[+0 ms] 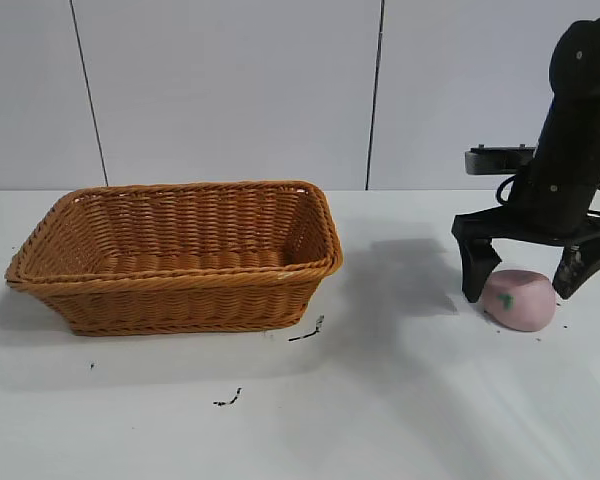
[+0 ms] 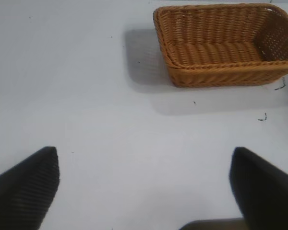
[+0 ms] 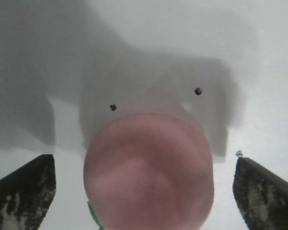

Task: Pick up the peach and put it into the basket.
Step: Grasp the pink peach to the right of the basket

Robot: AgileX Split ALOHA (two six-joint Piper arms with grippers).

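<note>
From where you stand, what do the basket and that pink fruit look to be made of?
The basket: woven wicker or a look-alike, orange-brown, going by its ribbed weave and braided rim. The peach: matte, pale pink, with no shine, probably foam or soft plastic; the pictures leave that open.

Bright, even overhead light on a white table [image 1: 400, 420], with soft shadows.

The basket [image 1: 180, 255] casts a faint grey shadow on the table beside and in front of it. In the right wrist view the peach [image 3: 149, 172] is close and blurred, with a broad soft shadow beyond it. No glare appears.
</note>
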